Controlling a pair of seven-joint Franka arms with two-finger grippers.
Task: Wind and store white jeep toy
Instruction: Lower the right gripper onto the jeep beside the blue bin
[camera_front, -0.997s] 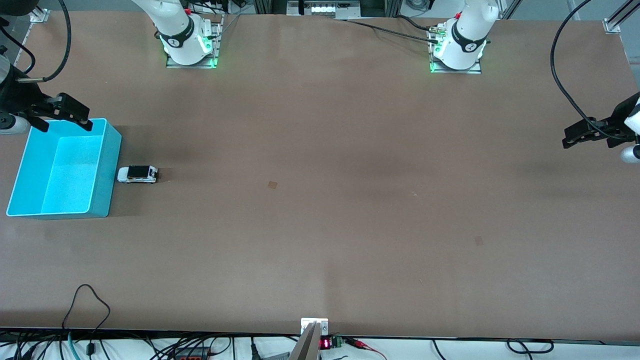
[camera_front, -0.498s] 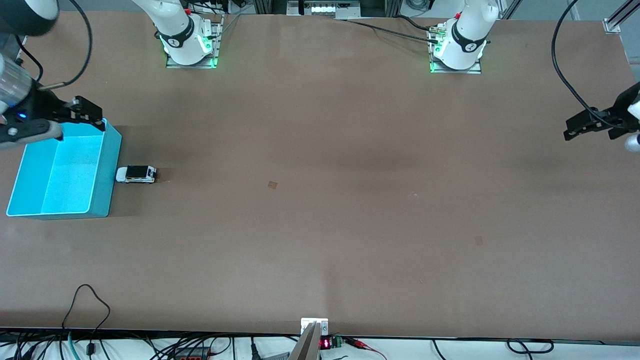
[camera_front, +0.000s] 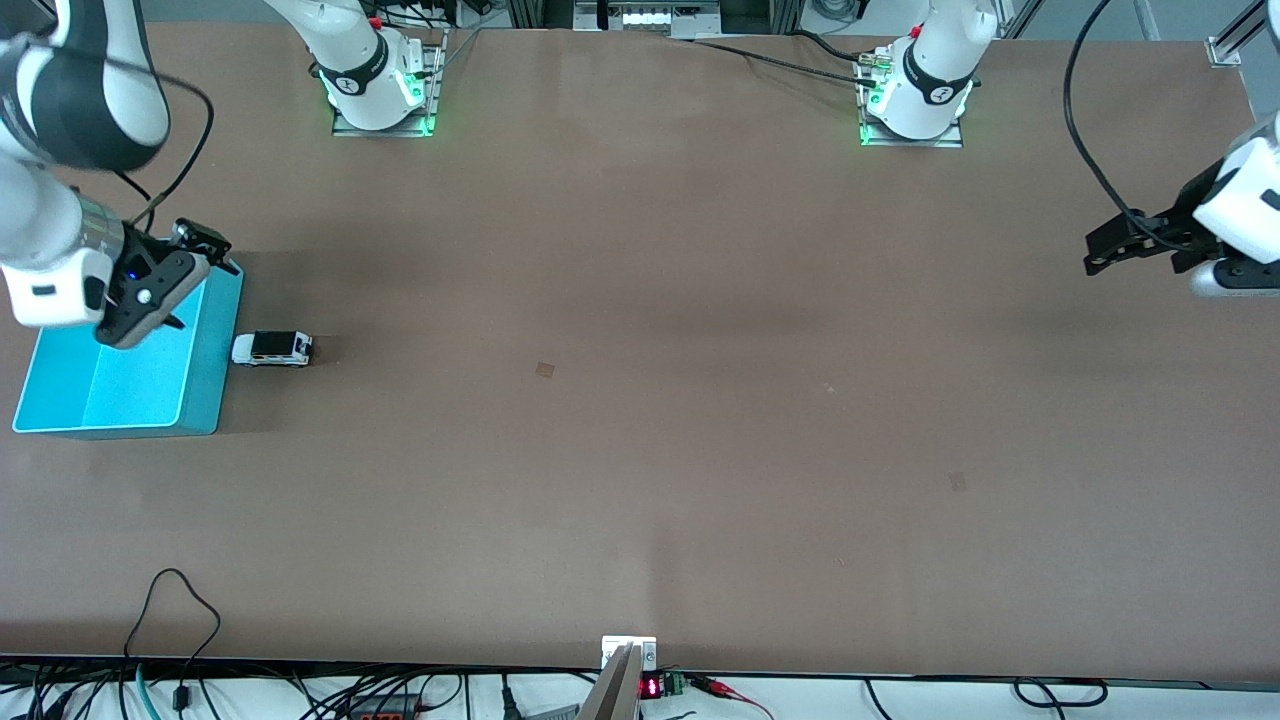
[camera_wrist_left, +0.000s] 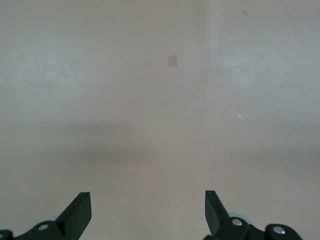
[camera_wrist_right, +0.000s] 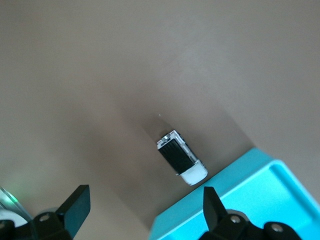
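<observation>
My right fingers (camera_front: 205, 250) stand wide apart with nothing between them, hanging over the rim of the turquoise bin (camera_front: 205, 375) at the right arm's end of the surface (camera_front: 640, 400). My left fingers (camera_front: 1100, 250) are just as wide and just as empty, waiting over bare surface at the left arm's end.

The white jeep toy (camera_front: 272, 348) sits on its wheels just beside the bin's wall, its white nose toward the bin and apart from it by a sliver. Taking the front camera as six o'clock, it lies at about four o'clock from my right fingers, close by. In my right wrist view the jeep (camera_wrist_right: 181, 159) shows ahead of my two fingertips (camera_wrist_right: 75, 205), not yet between them.

As I judge it, the step in hand is the reach. To do it well I should come over the black roof, turn my wrist so my pads face the jeep's long sides, and drop low without clipping the bin's wall. Winding likely means pressing the wheels down and dragging it back.

Count: one jeep, one bin, two sets of fingers.
</observation>
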